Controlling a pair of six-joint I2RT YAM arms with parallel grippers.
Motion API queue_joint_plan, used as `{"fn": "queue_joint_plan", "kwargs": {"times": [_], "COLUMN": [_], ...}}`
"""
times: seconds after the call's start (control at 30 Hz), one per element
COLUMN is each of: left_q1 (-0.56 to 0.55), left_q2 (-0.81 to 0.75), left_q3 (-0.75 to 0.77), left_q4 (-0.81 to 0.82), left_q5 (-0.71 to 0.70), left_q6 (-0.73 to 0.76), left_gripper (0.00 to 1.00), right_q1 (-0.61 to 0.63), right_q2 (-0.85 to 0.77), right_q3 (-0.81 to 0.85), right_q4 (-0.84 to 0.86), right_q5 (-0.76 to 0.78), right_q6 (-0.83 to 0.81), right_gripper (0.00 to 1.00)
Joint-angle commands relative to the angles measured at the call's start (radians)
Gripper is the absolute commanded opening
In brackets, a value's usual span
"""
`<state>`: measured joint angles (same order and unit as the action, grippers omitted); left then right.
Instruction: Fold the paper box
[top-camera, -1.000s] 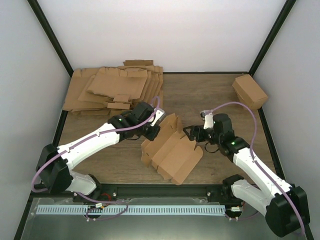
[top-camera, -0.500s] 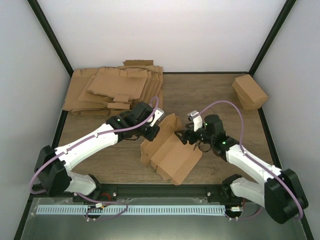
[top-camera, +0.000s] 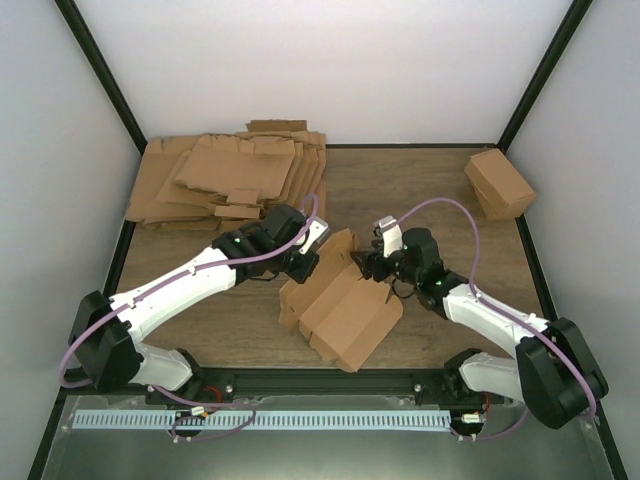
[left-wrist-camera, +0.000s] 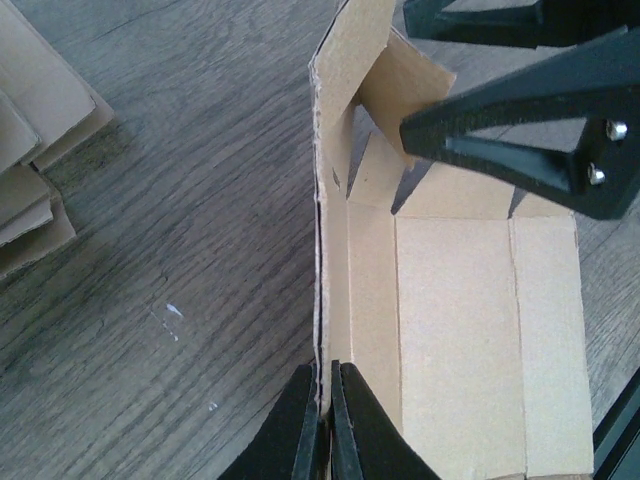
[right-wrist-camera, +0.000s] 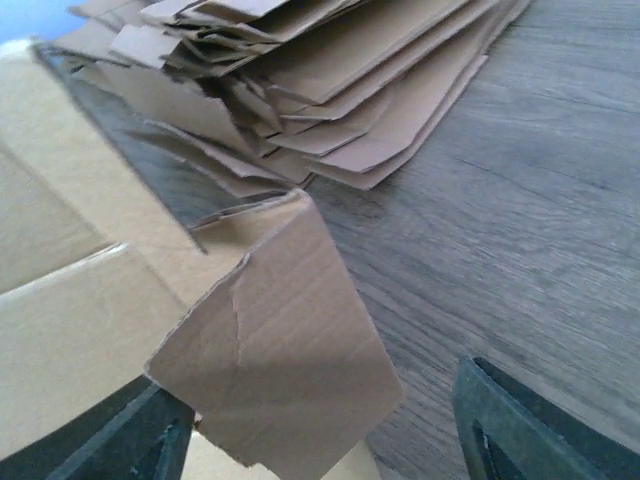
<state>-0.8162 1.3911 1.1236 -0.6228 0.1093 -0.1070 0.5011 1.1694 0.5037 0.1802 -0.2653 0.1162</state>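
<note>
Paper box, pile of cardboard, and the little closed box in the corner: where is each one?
paper box (top-camera: 350, 318): top view, on its flat open panel.
pile of cardboard (top-camera: 232, 172): top view, on the topmost sheet.
little closed box (top-camera: 498, 180): top view, on its top face.

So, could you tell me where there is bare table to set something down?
The widest bare wood is at the back of the table, between the pile of flat cardboard sheets and the folded brown carton. The middle is crowded: the paper box, left gripper and right gripper meet there.
</note>
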Motion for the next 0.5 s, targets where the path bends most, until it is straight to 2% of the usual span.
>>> {"fn": "queue_joint_plan", "kwargs": {"times": [0.0,0.13,0.47], "left_q1": [-0.004,-0.003,-0.011], "left_q2": [0.000,0.006,0.017], "left_q3": [0.001,-0.003,0.002], "left_q4": [-0.018,-0.025,-0.045], "left_q5": [-0.011,-0.024,-0.060], "left_q6": [0.016,0.019,0.034], "left_gripper": [0.04,0.04,0.04], "right_q1": [0.008,0.008,0.008], "right_q2": [-0.023,-0.051,-0.052], "right_q3": [-0.005,-0.023,-0.017], "right_q4": [0.026,0.021,-0.021], "right_q5": [0.116,0.155,0.192], "right_q6": [0.000,0.003,0.020], "right_gripper": [0.69,0.52,0.28]}}
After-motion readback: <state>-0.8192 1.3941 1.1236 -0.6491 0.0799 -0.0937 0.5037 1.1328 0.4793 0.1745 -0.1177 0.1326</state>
